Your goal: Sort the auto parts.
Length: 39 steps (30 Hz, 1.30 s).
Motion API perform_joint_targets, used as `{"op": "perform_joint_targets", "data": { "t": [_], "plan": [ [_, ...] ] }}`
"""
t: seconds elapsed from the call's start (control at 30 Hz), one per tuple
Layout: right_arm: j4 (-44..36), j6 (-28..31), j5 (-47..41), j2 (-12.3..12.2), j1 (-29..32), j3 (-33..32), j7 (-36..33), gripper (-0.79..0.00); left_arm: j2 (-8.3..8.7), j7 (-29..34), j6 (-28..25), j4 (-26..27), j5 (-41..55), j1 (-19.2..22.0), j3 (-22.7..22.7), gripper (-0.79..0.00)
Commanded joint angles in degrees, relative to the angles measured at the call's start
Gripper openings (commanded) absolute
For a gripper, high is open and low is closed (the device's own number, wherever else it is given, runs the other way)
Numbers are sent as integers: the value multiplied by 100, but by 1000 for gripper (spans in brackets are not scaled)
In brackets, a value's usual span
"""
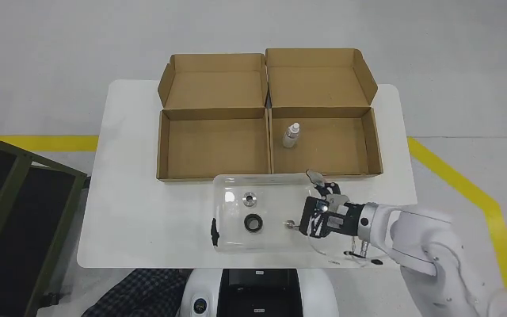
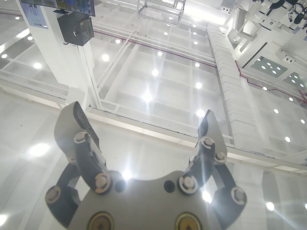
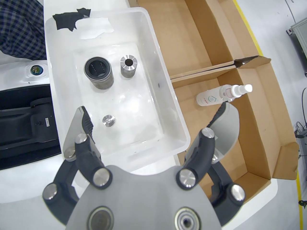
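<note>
Right gripper (image 3: 153, 108) hangs with its fingers spread wide above one end of a clear plastic tub (image 3: 156, 48); left gripper (image 2: 142, 111) is spread too. Inside the tub stand a black-lined steel sleeve (image 3: 98, 72), a grey bored metal cylinder (image 3: 128, 66) and a small silver disc (image 3: 109, 120).

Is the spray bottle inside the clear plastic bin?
No, the spray bottle sits in a cardboard box beside the clear bin.

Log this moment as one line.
right gripper open, above clear bin | bin holds bearing, steel sleeve, small disc | spray bottle standing in cardboard box | left gripper open, facing ceiling
</note>
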<state>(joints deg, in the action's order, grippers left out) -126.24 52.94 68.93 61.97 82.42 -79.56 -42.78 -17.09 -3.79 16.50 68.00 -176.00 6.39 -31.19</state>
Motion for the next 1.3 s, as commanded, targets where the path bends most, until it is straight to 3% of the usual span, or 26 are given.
{"op": "perform_joint_targets", "data": {
  "t": [0.0,0.27,0.57,1.27],
  "plan": [
    [50,49,-48,-14,-54,103,-147,0,0,0,0,0,0,0,0,0],
    [329,91,-123,-62,-394,599,-765,-9,0,0,0,0,0,0,0,0],
    [716,-18,-249,-140,-682,851,-874,-83,0,0,0,0,0,0,0,0],
    [1217,-198,-200,-403,-1116,1650,-1055,-120,0,0,0,0,0,0,0,0]
  ]
}}
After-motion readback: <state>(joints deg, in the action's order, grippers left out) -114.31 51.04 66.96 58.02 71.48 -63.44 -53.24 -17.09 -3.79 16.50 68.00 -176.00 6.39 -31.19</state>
